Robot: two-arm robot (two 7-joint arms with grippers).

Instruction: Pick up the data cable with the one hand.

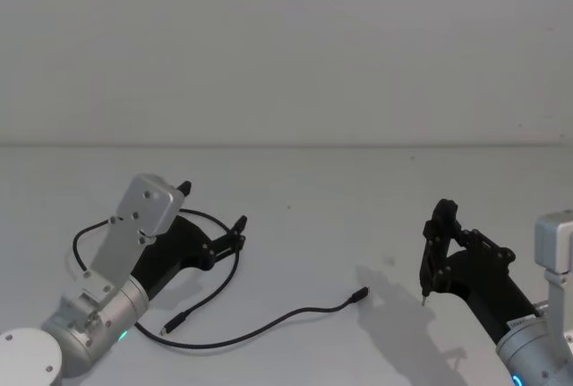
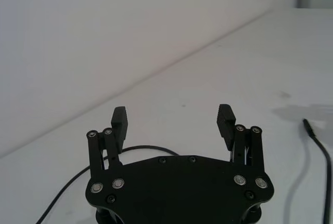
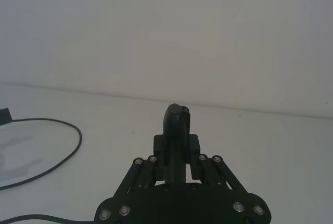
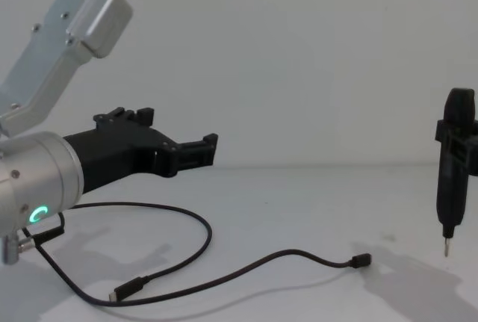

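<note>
White table (image 1: 304, 216): data cable (image 1: 300, 312) beneath left pincer (image 1: 213, 205), pen tool (image 4: 455, 158) apart.

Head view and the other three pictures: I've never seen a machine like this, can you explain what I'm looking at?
It is a two-armed robot at a white table. One picture looks down from its head, one looks across from its chest, and one comes from each wrist. Its left gripper, a black two-fingered claw on a silver arm, is open and empty above a long thin black data cable looped on the table. The right gripper is shut on a black pen-shaped tool, thin metal tip pointing down.
</note>
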